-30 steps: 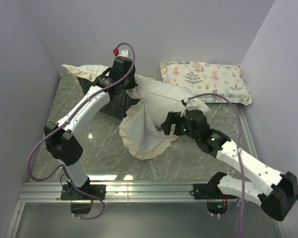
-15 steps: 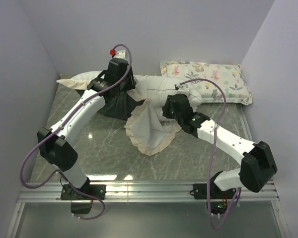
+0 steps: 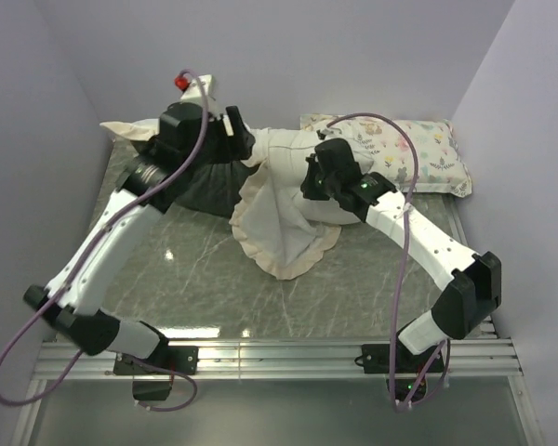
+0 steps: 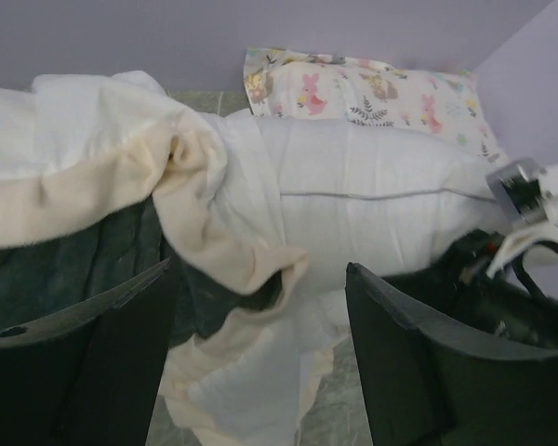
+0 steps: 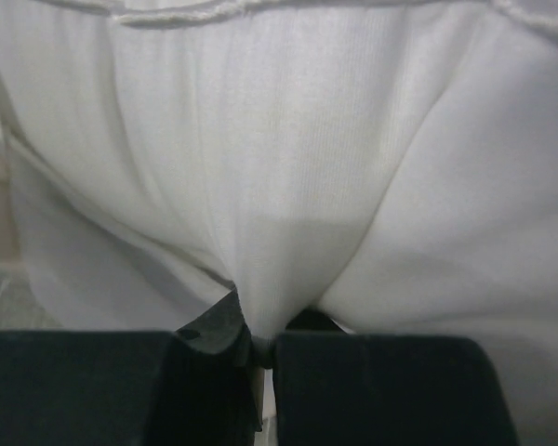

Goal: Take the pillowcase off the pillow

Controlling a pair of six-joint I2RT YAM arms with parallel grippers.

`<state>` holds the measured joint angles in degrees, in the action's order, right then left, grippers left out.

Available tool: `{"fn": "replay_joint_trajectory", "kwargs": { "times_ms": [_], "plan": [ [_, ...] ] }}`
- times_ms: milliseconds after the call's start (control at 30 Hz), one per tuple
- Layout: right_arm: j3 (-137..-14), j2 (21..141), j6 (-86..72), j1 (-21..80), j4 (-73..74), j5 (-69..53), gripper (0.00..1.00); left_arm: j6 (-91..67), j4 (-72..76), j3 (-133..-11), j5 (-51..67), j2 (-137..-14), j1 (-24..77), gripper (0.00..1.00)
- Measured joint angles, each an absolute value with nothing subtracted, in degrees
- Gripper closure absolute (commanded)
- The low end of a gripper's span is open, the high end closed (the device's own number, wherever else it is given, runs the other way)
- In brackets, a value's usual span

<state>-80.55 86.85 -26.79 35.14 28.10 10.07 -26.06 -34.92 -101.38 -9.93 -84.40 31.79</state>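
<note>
The right gripper (image 5: 260,346) pinched the pillow (image 3: 284,153) while the left gripper (image 4: 260,307) was spread wide.

The big white pillow lay at the back of the table (image 3: 186,269), and part of it stuck out of the pillowcase (image 3: 200,190). The dark grey pillowcase was bunched up at the pillow's left end. Its white inside and cream frill (image 3: 281,265) spilled down toward the front of the table. The right gripper's fingers were pressed together on a small fold of the pillow's white cloth. The left gripper was above the bunched pillowcase with nothing between its fingers. The small animal-print pillow (image 3: 432,153) lay at the back right, just beside the white one.
</note>
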Motion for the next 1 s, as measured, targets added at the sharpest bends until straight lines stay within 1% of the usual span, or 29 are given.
{"fn": "replay_joint_trajectory", "kwargs": {
  "times_ms": [200,367,500,600,700,867,933,967,1000],
  "plan": [
    [-83.20,84.55,-25.28,29.76,33.67,-3.86,1.00,-27.79,-34.39,-92.88,-14.61,-69.04,32.82,0.25],
    [-86.50,82.76,-24.03,25.08,38.22,-11.44,1.00,-31.00,-30.13,-80.40,-17.39,-63.05,32.82,0.23],
    [-87.02,81.08,-23.00,23.99,40.21,-13.34,1.00,-32.42,-24.34,-67.40,-15.62,-65.76,32.82,0.19],
    [-87.02,80.51,-22.55,23.99,41.45,-14.11,1.00,-32.36,-21.65,-62.48,-13.19,-69.91,32.82,0.18],
    [-87.00,80.49,-22.15,24.01,42.04,-14.06,1.00,-32.08,-17.85,-61.39,-12.21,-73.49,32.77,0.17],
    [-85.84,79.88,-21.56,24.01,41.36,-13.65,1.00,-30.96,-11.38,-61.39,-12.21,-75.99,32.27,0.17],
    [-84.71,79.26,-21.56,24.01,41.01,-13.50,1.00,-30.63,-9.58,-61.49,-12.60,-76.62,32.14,0.20],
    [-84.07,78.94,-21.54,24.01,40.80,-13.45,1.00,-30.52,-8.93,-61.69,-12.75,-76.99,32.10,0.23],
    [-83.66,78.74,-21.56,24.01,40.75,-13.37,1.00,-30.44,-8.80,-62.17,-12.86,-77.62,32.05,0.36]
  ]
}}
